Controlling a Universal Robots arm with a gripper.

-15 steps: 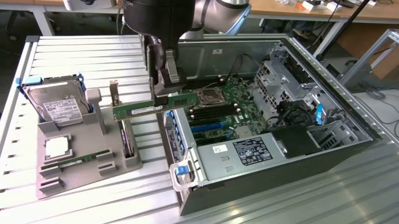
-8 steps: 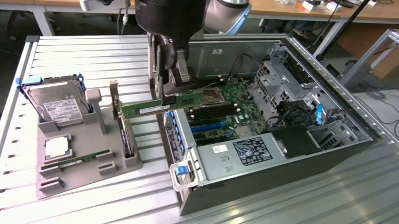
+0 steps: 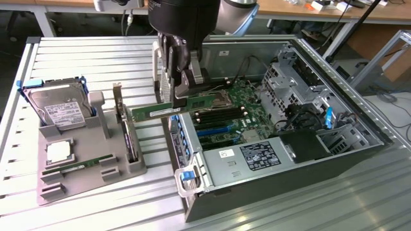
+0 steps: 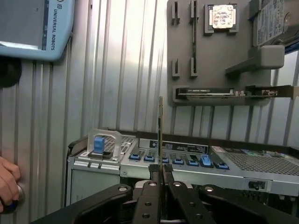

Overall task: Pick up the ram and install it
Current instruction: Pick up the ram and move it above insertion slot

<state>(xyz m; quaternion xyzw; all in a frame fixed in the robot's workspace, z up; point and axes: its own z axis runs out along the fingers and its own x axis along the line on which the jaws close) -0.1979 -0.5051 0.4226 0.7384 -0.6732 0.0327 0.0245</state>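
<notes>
1. I see a big metal table (image 3: 83, 53) with long ridges. Everything sits on it.
2. The computer case (image 3: 270, 192) lies on its side on the exterior view's right, with its top open. The green main board (image 3: 250, 120) shows inside. A blue latch (image 3: 186, 175) sits on the case's near left corner.
3. The robot arm (image 3: 186, 19) comes down from the far side, over the left edge of the case.
4. A gray holder (image 3: 83, 178) lies on the table on the exterior view's left, just beside the case.
5. A silver hard drive (image 3: 57, 108) stands up in the far left part of the holder.
6. A dark card (image 3: 125, 130) stands on its edge at the right side of the holder, near the case.
7. A person's hand (image 4: 8, 182) shows at the edge of the wrist view, resting on the table.
8. The gripper (image 3: 183, 98) is pressed tight on the ram (image 3: 151, 112), pinching it near the middle.
9. The ram is up in the air. It lies level and sticks out toward the exterior view's left, over the case's left wall and the dark card. In the wrist view I see it edge-on as a thin line (image 4: 160, 135) between the black fingers (image 4: 149, 186). It is not in a slot on the main board.
10. A second green stick (image 3: 74, 168) lies in a near groove of the holder.
11. A small square chip (image 3: 57, 151) lies flat in the holder, just in front of the hard drive.
</notes>
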